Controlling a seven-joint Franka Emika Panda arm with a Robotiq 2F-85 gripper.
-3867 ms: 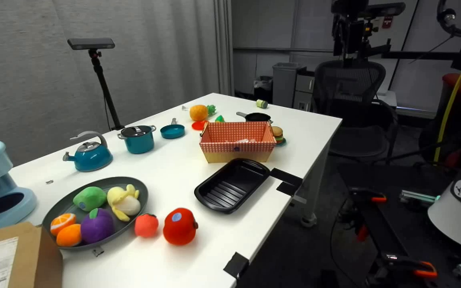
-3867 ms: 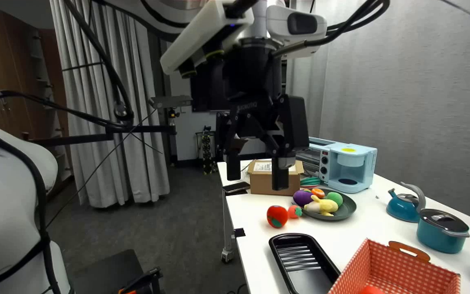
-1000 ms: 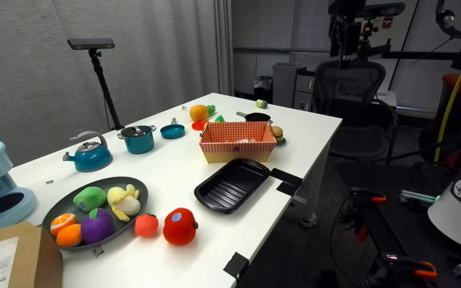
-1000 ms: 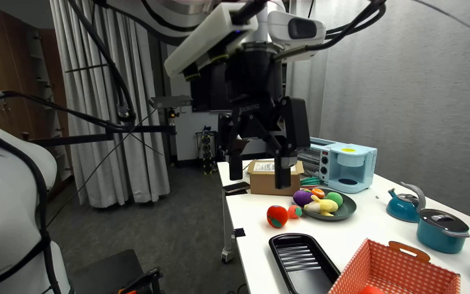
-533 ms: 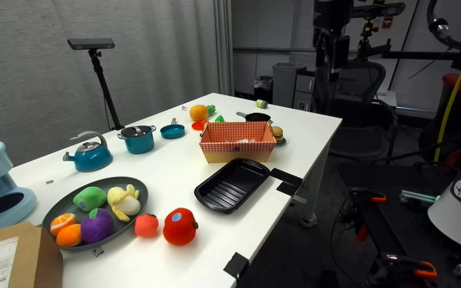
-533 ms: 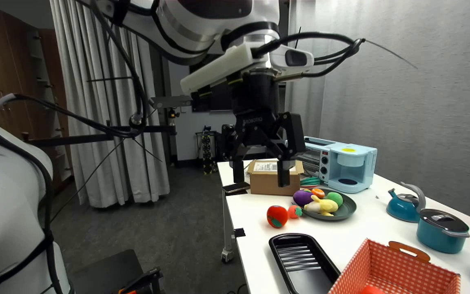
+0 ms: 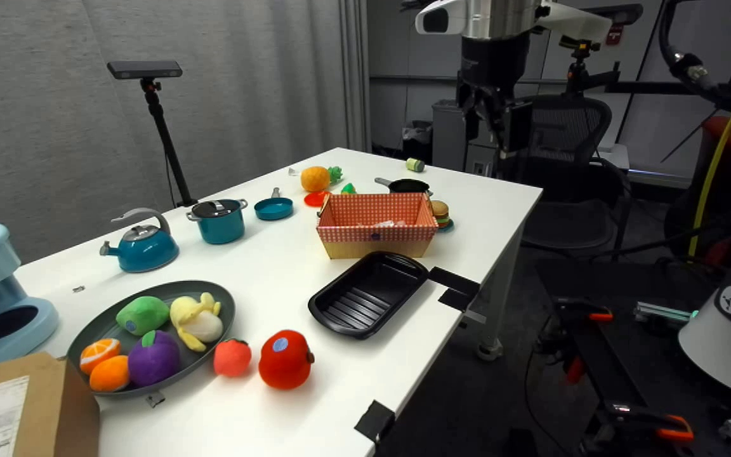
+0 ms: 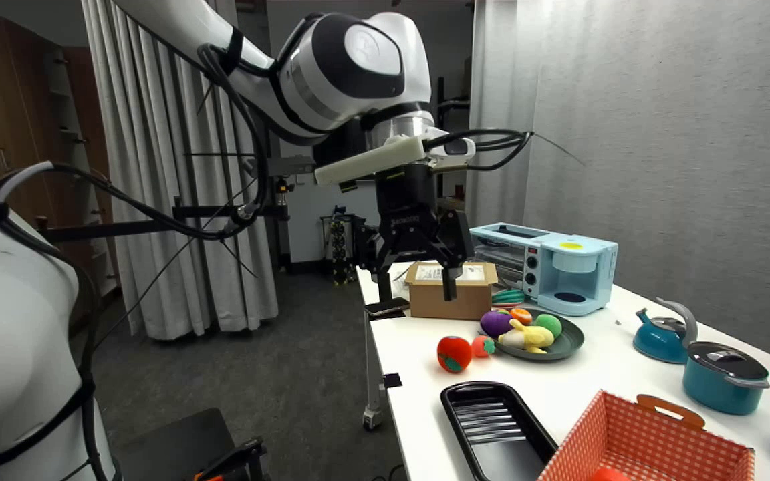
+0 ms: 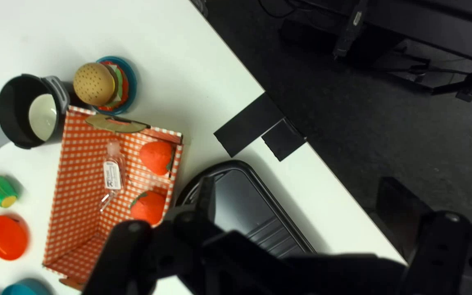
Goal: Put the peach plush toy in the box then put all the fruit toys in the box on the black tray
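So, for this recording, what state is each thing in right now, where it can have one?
gripper: open, holding nothing
box: open-topped, holding at least two red toys and a bottle
black tray: upright, nothing in it
peach plush toy: outside the box
teal pot: lidded
kettle: lidded, handle raised
teal pan: uncovered
black pot: uncovered
grey plate: holding plush produce
carton: sealed or not, cannot tell

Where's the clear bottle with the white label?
In the wrist view, the bottle is left of centre, inside the checkered box, with a red toy to its right and a second red toy to its lower right.
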